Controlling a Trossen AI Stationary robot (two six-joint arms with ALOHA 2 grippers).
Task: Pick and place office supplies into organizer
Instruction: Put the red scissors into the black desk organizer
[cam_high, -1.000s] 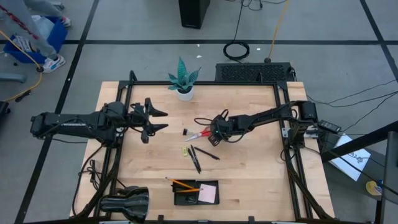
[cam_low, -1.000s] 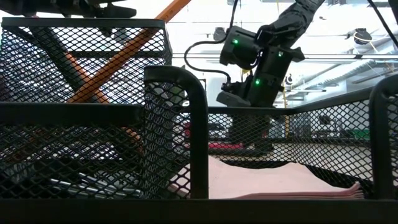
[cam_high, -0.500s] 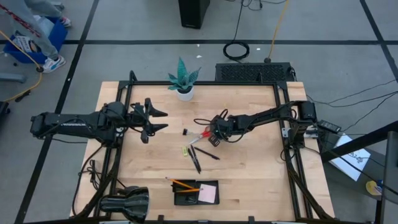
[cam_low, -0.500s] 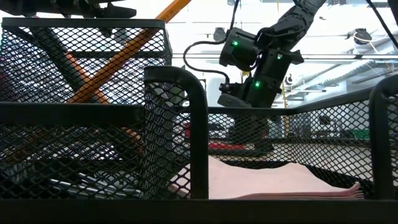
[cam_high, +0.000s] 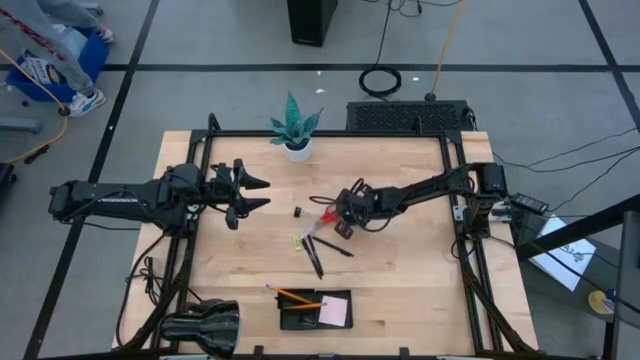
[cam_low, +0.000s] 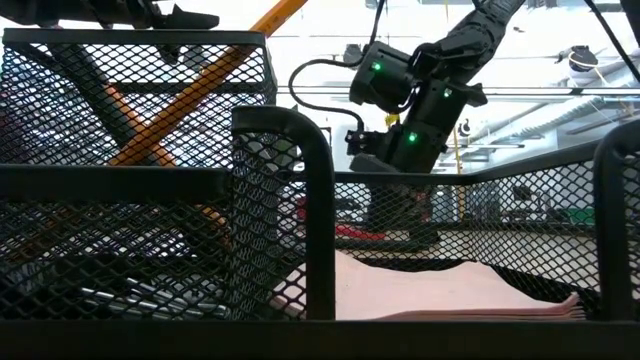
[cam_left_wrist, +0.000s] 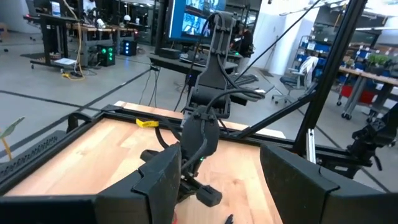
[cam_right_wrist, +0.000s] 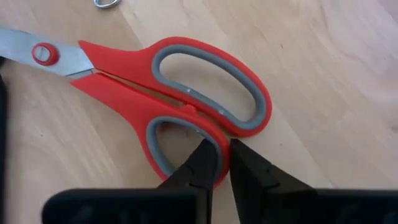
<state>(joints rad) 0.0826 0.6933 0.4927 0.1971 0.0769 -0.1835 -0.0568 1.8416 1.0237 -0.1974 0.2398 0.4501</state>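
The table (cam_high: 400, 270) is spanned by both arms; the left gripper (cam_high: 255, 193) is held released above the left side, idle, well apart from the supplies. The organizer (cam_high: 315, 311) sits at the near edge; a note pad (cam_high: 335, 311) is already lodged in its right compartment, and pencils (cam_high: 292, 296) are laid across its left rim, so part of the task is judged done. Scissors (cam_right_wrist: 168, 93), pens (cam_high: 318, 250), a yellow piece (cam_high: 298, 243) and a clip (cam_high: 298, 212) are left on the wood mid-table. The right gripper (cam_right_wrist: 222, 163) is lowered onto the scissors; its fingers are clenched on the rim of one red handle loop; the lift and carry to the organizer are not yet made.
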